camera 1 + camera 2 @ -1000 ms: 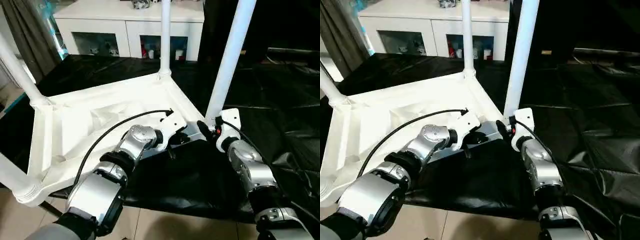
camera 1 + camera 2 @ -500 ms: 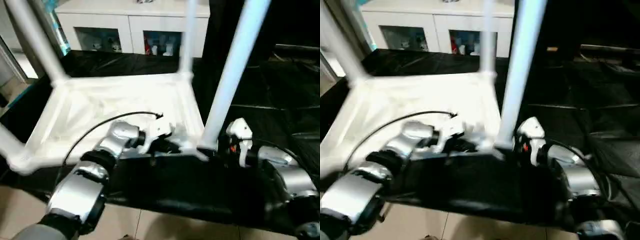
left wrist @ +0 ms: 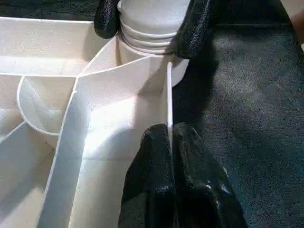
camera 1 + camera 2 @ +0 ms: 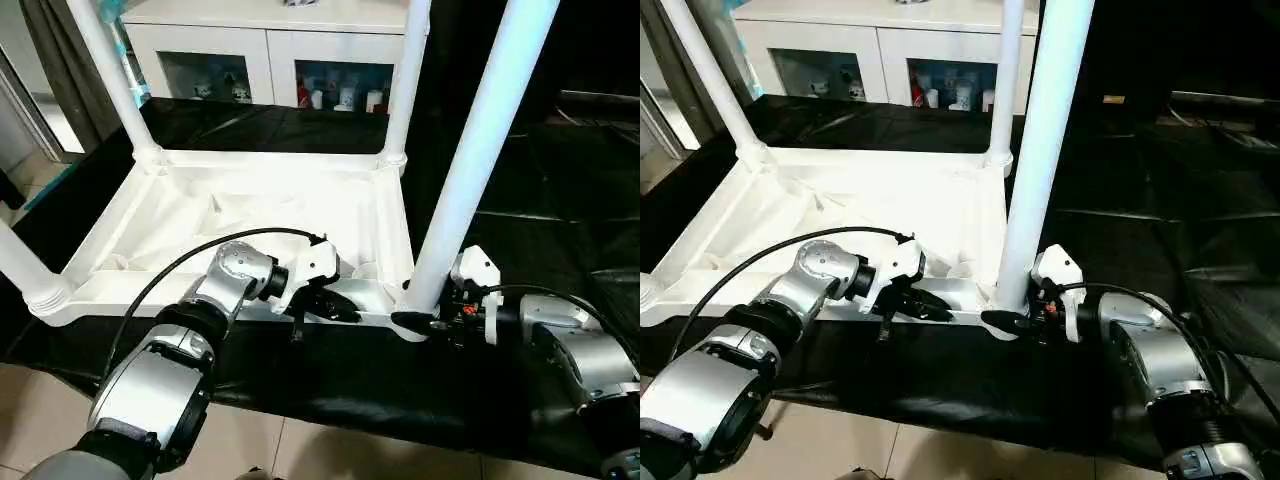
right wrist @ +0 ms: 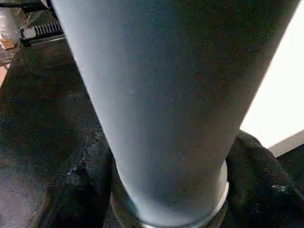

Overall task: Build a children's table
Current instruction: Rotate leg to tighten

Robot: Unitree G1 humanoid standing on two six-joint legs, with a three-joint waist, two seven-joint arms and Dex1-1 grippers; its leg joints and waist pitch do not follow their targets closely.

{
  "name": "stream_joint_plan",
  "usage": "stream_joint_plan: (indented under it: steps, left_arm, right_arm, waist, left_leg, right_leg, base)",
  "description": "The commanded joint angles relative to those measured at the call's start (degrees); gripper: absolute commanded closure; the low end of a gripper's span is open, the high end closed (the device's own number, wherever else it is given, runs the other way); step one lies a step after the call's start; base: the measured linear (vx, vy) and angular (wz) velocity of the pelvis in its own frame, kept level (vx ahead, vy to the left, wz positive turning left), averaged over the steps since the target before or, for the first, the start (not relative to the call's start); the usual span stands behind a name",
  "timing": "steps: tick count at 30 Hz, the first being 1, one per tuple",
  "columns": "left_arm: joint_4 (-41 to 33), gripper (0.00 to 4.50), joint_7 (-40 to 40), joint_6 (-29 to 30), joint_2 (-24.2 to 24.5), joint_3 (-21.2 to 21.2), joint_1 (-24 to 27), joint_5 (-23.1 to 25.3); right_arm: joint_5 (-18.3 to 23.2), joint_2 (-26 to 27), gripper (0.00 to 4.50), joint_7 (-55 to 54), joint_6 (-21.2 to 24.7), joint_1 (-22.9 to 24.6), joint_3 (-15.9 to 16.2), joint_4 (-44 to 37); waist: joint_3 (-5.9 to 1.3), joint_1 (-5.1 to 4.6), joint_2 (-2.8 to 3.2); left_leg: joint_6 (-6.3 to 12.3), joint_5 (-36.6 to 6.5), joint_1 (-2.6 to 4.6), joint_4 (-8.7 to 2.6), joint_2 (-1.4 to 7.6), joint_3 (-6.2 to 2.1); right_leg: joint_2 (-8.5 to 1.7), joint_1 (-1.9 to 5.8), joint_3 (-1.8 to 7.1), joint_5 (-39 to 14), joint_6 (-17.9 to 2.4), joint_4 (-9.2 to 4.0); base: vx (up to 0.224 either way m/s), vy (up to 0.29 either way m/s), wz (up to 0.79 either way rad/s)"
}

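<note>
- The children's table [image 4: 250, 215] lies upside down on the black-sheeted table [image 4: 560, 190], ribbed underside up, with legs standing in its corner sockets.
- The left gripper [image 3: 170, 142] has its two fingers pinched together on the thin near rim wall of the top, probably to steady the top while the leg is seated.
- The right gripper [image 4: 412, 321] reaches to the flared foot of the near right leg [image 4: 470, 170]; in the left wrist view its fingers [image 3: 194, 26] straddle the ribbed base, clamped on it.
- All the legs run out past the frame edge.
- Beyond stands a white cabinet [image 4: 270, 40] with glass doors.
</note>
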Motion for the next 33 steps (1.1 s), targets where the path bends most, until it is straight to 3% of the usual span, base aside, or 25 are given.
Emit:
stream_joint_plan:
  steps: [1,4,5,8,11,12,13,15,18,19,22,28,31,33]
  left_arm:
    - [-1.7,4.50,-0.1,-0.8,-0.3,0.3,0.3,-0.8]
    - [-1.3,4.50,2.7,-0.8,-0.6,0.5,0.0,-0.5]
    - [0.0,4.50,10.1,0.7,-1.7,1.0,-1.2,0.5]
    - [1.4,4.50,17.6,2.4,-3.7,1.9,-2.3,0.8]
    - [2.2,4.50,22.2,3.6,-5.6,2.5,-2.9,0.7]
    - [2.6,4.50,24.7,4.6,-7.1,2.6,-3.2,0.8]
    - [2.9,4.50,26.3,5.2,-8.1,2.5,-3.4,0.9]
    - [3.7,4.50,30.9,6.6,-11.8,2.5,-3.8,1.0]
    - [4.0,4.50,31.9,6.5,-12.9,2.3,-4.0,1.2]
    - [4.1,4.50,31.9,6.4,-13.0,2.3,-4.1,1.3]
    - [4.1,4.50,31.5,6.0,-13.1,2.3,-4.3,1.4]
    - [2.9,4.50,23.7,3.6,-10.4,1.3,-3.5,1.0]
    - [1.8,4.50,18.9,2.3,-8.3,0.4,-2.8,1.1]
    - [1.1,4.50,15.3,1.1,-6.5,-0.4,-2.3,1.4]
  right_arm:
    - [0.0,0.8,1.75,0.8,1.2,0.8,1.6,-1.5]
    - [-0.7,1.5,1.78,-1.9,1.4,1.0,1.4,-0.7]
    - [-4.2,4.5,1.78,-11.8,0.4,0.2,0.2,4.0]
    - [-6.0,8.2,1.79,-22.2,1.6,-1.0,-1.9,8.5]
    - [-5.8,11.1,1.80,-28.2,3.3,-1.7,-3.5,10.7]
    - [-5.8,13.1,1.80,-32.1,4.1,-2.5,-4.4,12.2]
    - [-5.8,14.3,1.80,-34.6,4.6,-3.1,-5.0,13.1]
    - [-6.7,18.7,1.80,-39.3,4.4,-4.6,-4.5,15.1]
    - [-6.8,20.5,1.80,-40.2,3.6,-5.1,-4.4,15.6]
    - [-6.9,20.8,1.80,-40.4,2.9,-5.3,-4.3,15.7]
    - [-6.6,21.1,1.10,-39.3,2.0,-5.4,-3.9,15.1]
    - [-4.7,17.1,0.68,-29.0,1.2,-4.7,-3.3,10.9]
    - [-3.0,13.1,0.68,-20.5,0.6,-3.3,-1.9,7.3]
    - [-2.3,9.9,0.68,-14.5,0.2,-2.3,-0.6,5.2]
  waist:
    - [-3.95,0.07,-1.08]
    - [-3.99,0.13,-1.06]
    - [-3.90,-0.07,-0.86]
    - [-3.43,-1.08,-0.98]
    - [-3.10,-1.98,-0.96]
    - [-3.00,-2.19,-0.65]
    - [-2.75,-2.63,-0.87]
    - [-2.94,-2.90,-0.19]
    - [-2.76,-3.41,-0.34]
    - [-2.81,-3.41,-0.05]
    - [-3.03,-3.64,-0.10]
    - [-3.10,-3.36,-0.36]
    - [-3.65,-2.75,-0.37]
    - [-4.12,-2.25,-0.43]
  left_leg:
    - [6.78,-7.7,0.61,-3.69,4.48,-2.16]
    - [6.69,-7.6,0.63,-3.66,4.48,-2.15]
    - [6.21,-8.0,0.70,-3.76,4.55,-2.20]
    - [3.17,-12.0,1.35,-3.99,3.89,-2.30]
    - [2.61,-14.5,1.53,-4.27,3.91,-2.49]
    - [2.30,-15.5,1.86,-4.36,4.05,-2.56]
    - [1.91,-17.1,1.88,-4.50,3.87,-2.65]
    - [1.25,-17.9,2.36,-4.34,3.64,-2.77]
    - [1.84,-19.2,2.35,-4.63,3.70,-2.82]
    - [1.87,-19.4,2.42,-4.67,3.71,-2.90]
    - [2.28,-19.2,2.16,-4.87,3.87,-2.99]
    - [3.58,-17.5,1.73,-4.85,3.87,-2.82]
    - [5.34,-12.6,1.23,-4.69,4.26,-2.68]
    - [7.66,-8.5,0.77,-4.15,4.45,-2.45]
  right_leg:
    - [-5.66,3.31,3.61,-12.6,-11.1,-3.82]
    - [-5.69,3.27,3.64,-12.4,-11.1,-3.82]
    - [-5.65,3.11,3.61,-13.1,-11.0,-3.98]
    - [-5.67,2.86,3.27,-22.2,-9.1,-5.34]
    - [-5.51,2.78,3.16,-26.3,-7.6,-6.08]
    - [-5.66,2.54,3.31,-27.0,-7.6,-6.21]
    - [-5.51,2.59,3.09,-29.0,-7.0,-6.49]
    - [-5.65,2.46,3.00,-30.3,-6.6,-6.82]
    - [-5.46,2.53,2.98,-29.9,-6.3,-7.07]
    - [-5.50,2.62,2.94,-29.9,-6.2,-7.07]
    - [-5.59,2.87,3.12,-27.9,-6.5,-6.89]
    - [-5.82,3.22,3.45,-25.5,-7.5,-6.53]
    - [-5.77,3.72,3.62,-18.1,-9.1,-5.36]
    - [-5.76,4.01,3.63,-9.9,-11.4,-4.13]
  base:
    - [0.000,0.000,0.00]
    - [0.000,0.000,0.00]
    - [0.000,0.000,0.00]
    - [0.000,0.000,0.00]
    - [0.000,0.000,0.00]
    - [0.000,0.000,0.00]
    - [0.000,0.000,0.00]
    - [0.000,0.000,0.00]
    - [0.000,0.000,0.00]
    - [0.000,0.000,0.00]
    - [0.000,0.000,0.00]
    - [0.000,0.000,0.00]
    - [0.000,0.000,0.00]
    - [0.000,0.000,0.00]
